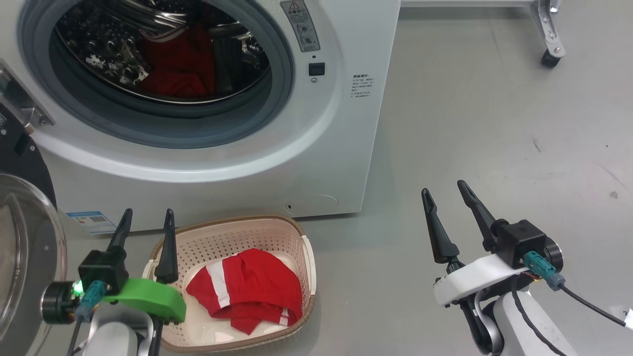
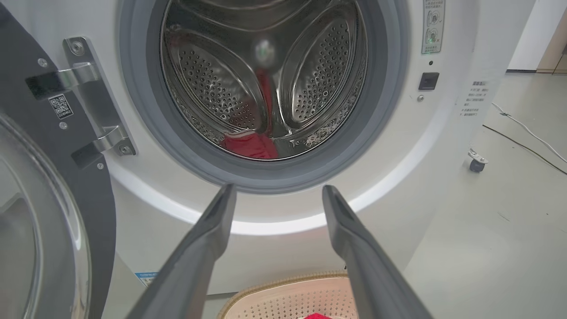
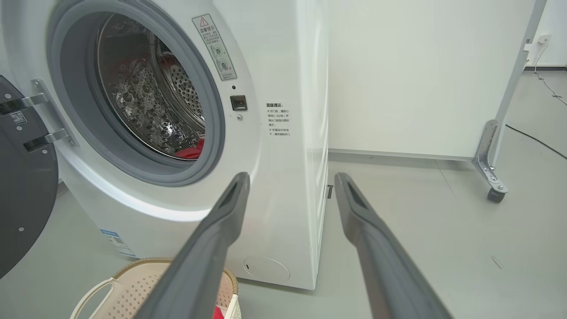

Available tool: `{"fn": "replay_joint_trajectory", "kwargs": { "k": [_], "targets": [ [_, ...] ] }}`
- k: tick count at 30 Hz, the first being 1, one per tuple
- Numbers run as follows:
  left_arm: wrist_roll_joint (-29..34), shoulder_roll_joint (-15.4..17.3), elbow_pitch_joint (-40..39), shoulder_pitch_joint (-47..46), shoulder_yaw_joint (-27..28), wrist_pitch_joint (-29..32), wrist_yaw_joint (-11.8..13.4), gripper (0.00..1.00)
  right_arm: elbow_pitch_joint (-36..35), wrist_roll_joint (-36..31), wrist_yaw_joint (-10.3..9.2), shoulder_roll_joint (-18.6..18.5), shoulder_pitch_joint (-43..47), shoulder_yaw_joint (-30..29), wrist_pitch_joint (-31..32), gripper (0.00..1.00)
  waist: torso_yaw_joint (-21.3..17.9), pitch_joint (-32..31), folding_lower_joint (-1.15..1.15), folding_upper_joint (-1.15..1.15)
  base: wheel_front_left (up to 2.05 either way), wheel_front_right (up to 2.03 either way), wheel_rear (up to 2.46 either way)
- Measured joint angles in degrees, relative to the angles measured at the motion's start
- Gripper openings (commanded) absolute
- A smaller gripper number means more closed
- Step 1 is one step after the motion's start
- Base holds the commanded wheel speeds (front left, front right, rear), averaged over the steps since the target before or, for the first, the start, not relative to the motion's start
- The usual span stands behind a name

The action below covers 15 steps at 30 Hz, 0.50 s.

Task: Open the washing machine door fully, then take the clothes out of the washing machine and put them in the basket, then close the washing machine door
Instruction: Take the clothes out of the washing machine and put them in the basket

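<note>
Clothes [image 1: 245, 289] in the basket [image 1: 222, 242] before the washing machine [image 1: 336, 163]; left gripper [image 1: 149, 211] and right gripper [image 1: 443, 186] spread, empty.

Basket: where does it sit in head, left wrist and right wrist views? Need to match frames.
Head view: basket lower centre-left, before the washing machine.
Left wrist view: bottom edge, centre.
Right wrist view: bottom-left corner.
Shared landmark: black latch square right of the drum opening.

L claw [image 1: 149, 211]: 2 long dark tapered fingers [image 1: 167, 252], black block [image 1: 101, 269], bright green mount [image 1: 148, 296], green LED [image 1: 76, 286], teal connector [image 1: 91, 296]. R claw [image 1: 443, 186]: same fingers, white mount [image 1: 470, 279], teal connector [image 1: 539, 264] w/ black cable [image 1: 588, 304]. Pale forearms [image 1: 529, 321].
</note>
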Motion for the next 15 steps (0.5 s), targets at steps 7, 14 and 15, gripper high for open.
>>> {"fn": "replay_joint_trajectory", "kwargs": {
  "k": [7, 14, 15],
  "targets": [
    [-0.01, 0.02, -1.04, 6.27, 0.13, 0.00, 0.56, 1.00, 0.19, -0.01, 0.20, 0.09, 2.24, -0.25, 0.00, 1.00, -0.34, -3.28, 0.00, 0.00, 0.00, 0.00, 0.00],
    [-0.03, 0.03, -2.46, 10.43, 0.00, 0.00, 1.59, 1.00, 0.89, -1.38, 0.46, 0.16, 4.91, -0.45, 0.01, 1.00, -0.72, -5.93, 0.00, 0.00, 0.00, 0.00, 0.00],
    [-0.03, 0.03, -2.80, 10.98, 0.00, 0.00, 1.70, 1.00, 0.89, -1.49, 0.46, 0.22, 5.06, -0.45, 0.01, 1.00, -0.81, -6.19, 0.00, 0.00, 0.00, 0.00, 0.00]
  ]
}}
